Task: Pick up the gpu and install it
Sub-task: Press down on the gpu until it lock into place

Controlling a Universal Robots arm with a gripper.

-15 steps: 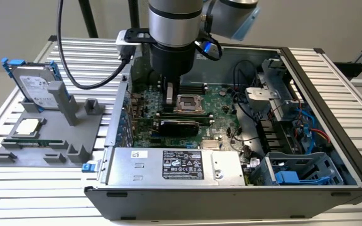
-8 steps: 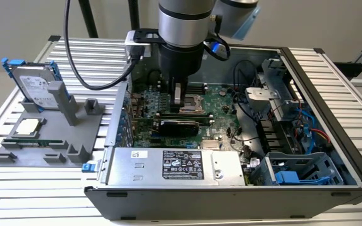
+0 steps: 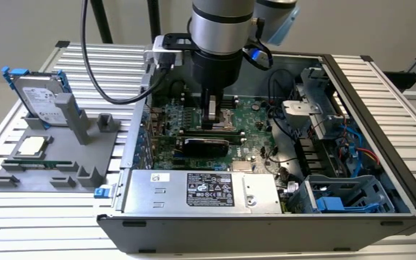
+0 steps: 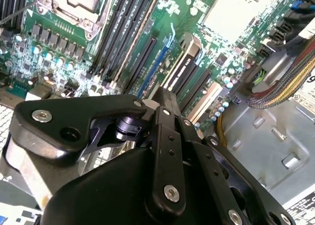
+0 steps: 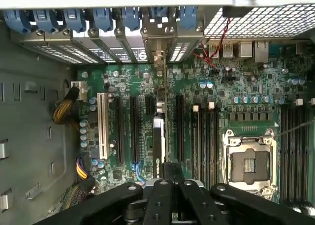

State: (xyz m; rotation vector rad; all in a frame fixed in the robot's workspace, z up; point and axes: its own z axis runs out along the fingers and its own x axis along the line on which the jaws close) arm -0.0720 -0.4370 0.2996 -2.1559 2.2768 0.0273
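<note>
I see the black gripper point(image 5: 167, 173) with fingers closed, holding nothing, over the thin green-and-black gpu card point(image 5: 158, 141), standing edge-on in a black motherboard slot point(image 5: 134, 131) inside the open computer case point(image 3: 381, 135).

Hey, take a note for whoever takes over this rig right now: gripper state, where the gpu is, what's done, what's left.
Gripper: fingers shut, holding nothing, directly over the gpu; whether they touch cannot be told.
Gpu: standing on edge in an expansion slot of the motherboard, inside the open computer case.
Done: gpu picked up and placed in the slot.
Left: full seating is not confirmed from these views.
</note>
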